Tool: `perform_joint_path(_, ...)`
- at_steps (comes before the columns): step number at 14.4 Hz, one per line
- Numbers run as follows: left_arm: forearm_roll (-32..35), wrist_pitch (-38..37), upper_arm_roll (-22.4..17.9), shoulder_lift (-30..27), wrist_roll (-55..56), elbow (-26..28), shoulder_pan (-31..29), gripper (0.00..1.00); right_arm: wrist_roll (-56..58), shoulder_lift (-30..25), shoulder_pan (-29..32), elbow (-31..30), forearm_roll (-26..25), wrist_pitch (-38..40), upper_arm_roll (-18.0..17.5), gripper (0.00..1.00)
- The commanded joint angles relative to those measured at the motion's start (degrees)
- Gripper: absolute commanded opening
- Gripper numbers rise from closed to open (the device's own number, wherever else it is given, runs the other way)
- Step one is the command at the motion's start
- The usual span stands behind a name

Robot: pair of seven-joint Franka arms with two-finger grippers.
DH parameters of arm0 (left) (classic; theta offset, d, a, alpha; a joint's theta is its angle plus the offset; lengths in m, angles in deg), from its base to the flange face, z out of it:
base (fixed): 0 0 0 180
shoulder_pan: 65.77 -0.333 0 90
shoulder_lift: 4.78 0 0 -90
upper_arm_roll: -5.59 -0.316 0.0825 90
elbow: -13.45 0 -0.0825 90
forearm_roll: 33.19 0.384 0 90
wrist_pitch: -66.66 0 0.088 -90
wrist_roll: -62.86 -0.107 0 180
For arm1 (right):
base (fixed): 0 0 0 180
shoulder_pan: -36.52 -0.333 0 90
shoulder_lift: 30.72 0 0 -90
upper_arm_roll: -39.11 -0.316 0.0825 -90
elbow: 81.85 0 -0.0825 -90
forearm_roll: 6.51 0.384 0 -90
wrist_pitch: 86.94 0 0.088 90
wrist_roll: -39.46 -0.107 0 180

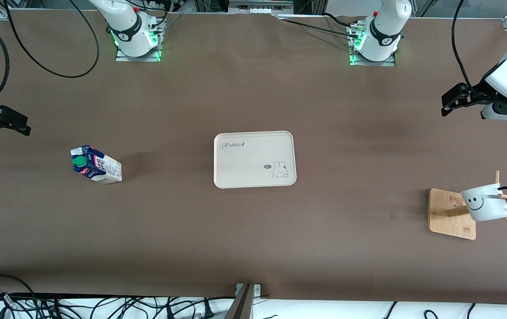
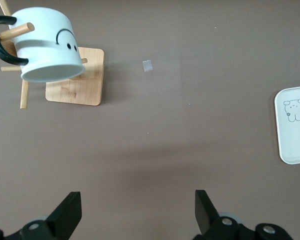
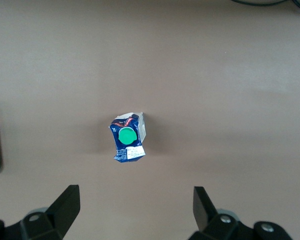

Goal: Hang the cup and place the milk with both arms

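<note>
Brown table [image 1: 253, 248], tray [image 1: 254, 160] bare at centre
Cup [image 1: 485, 203] hangs on rack [image 1: 452, 214]; milk [image 1: 96, 165] at left; left gripper [image 1: 450, 101] and right gripper [image 1: 14, 122] wide open, empty

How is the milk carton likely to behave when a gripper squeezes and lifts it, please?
The milk carton stands upright on a small base, so a sideways nudge could probably tip it. Its top looks creased, suggesting thin card that may dent under a firm squeeze. Flat printed sides should grip reasonably well.

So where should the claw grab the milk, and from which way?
Probably from above, closing on the white side walls of the milk just below the blue gabled top. It stands upright on the bare table with its green cap up, and the open right claw hangs above it, facing down at it.
</note>
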Motion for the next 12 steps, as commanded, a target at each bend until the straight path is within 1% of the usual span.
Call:
perform_joint_path(1,1.0,-1.2,0.3,1.0,-1.1,-2.1,0.3,1.0,-0.2,-0.3,1.1,0.4,-0.2,1.3,-0.5,1.0)
perform_joint_path(12,1.0,-1.2,0.3,1.2,-1.0,-2.1,0.4,1.0,0.1,0.0,0.5,0.7,0.0,1.6,-1.1,1.0)
